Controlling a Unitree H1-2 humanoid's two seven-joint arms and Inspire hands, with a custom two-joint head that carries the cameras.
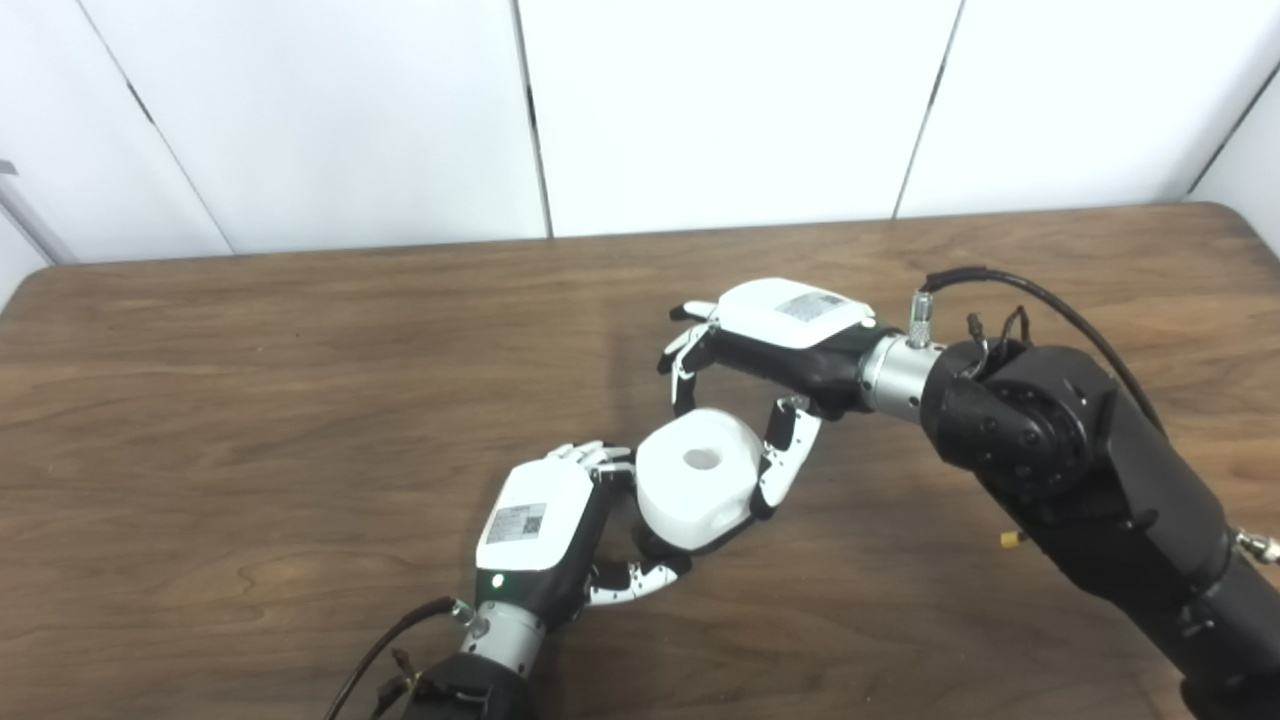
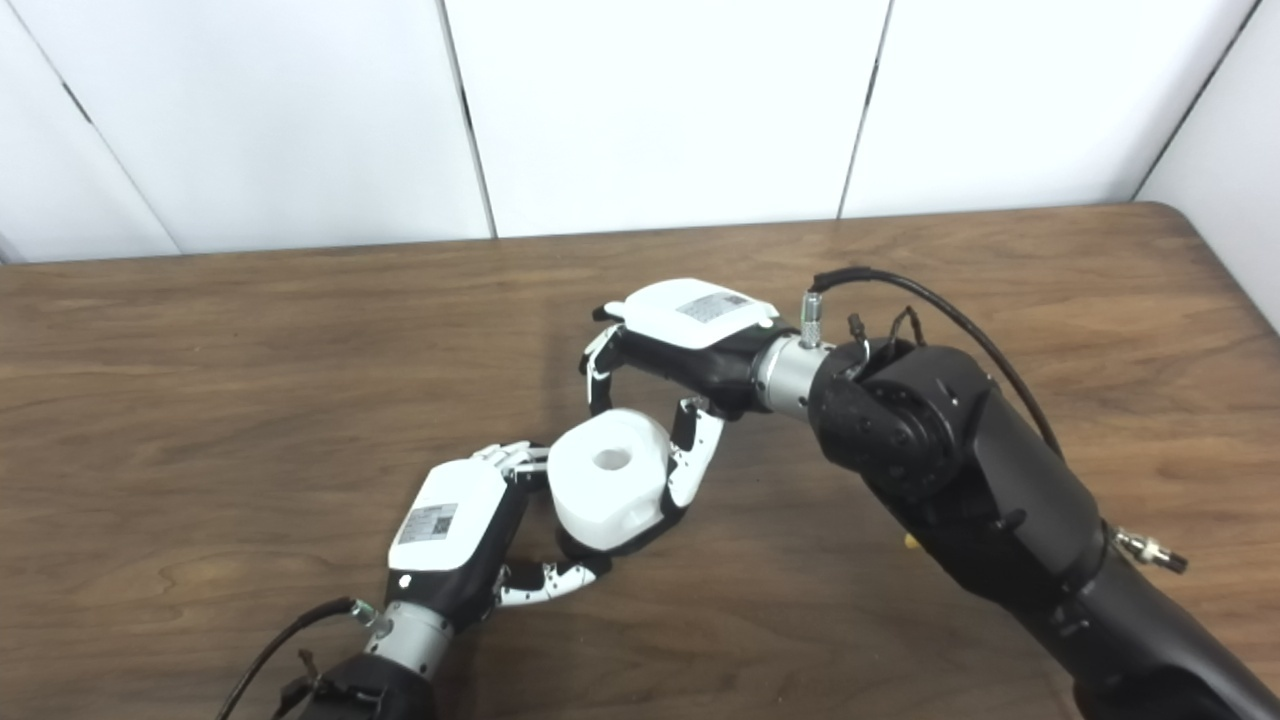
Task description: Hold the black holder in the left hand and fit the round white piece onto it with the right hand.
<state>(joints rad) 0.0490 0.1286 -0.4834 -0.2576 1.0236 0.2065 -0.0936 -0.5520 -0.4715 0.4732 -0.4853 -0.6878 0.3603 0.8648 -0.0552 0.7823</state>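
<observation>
Nearest the cameras, the left hand [image 1: 545, 530] rises from the bottom edge, its back a smooth white plate with a small printed label and a green light at the wrist, its black-and-white fingers [image 1: 640, 577] curled around the lower part of the assembly. Only a dark sliver of the black holder [image 1: 665, 545] shows under and beside the white part, so its shape cannot be told. Seated on it is the round white piece [image 1: 700, 478], a matte, chunky drum with softened edges and a round hole in the centre of its top face; how deep the hole goes cannot be seen. The right hand [image 1: 765, 375] reaches in from the right, fingers bent down on either side of the white piece, one fingertip pressed to its right flank and others at its far left edge, pinching it. Its shiny metal wrist collar joins a bulky black forearm with a looping cable. All of this sits above a brown wood-grain counter [image 1: 250, 420]. Beyond stands a wall of plain white panels [image 2: 650, 110] split by thin dark seams. The right eye view shows more of the counter's far right corner.
</observation>
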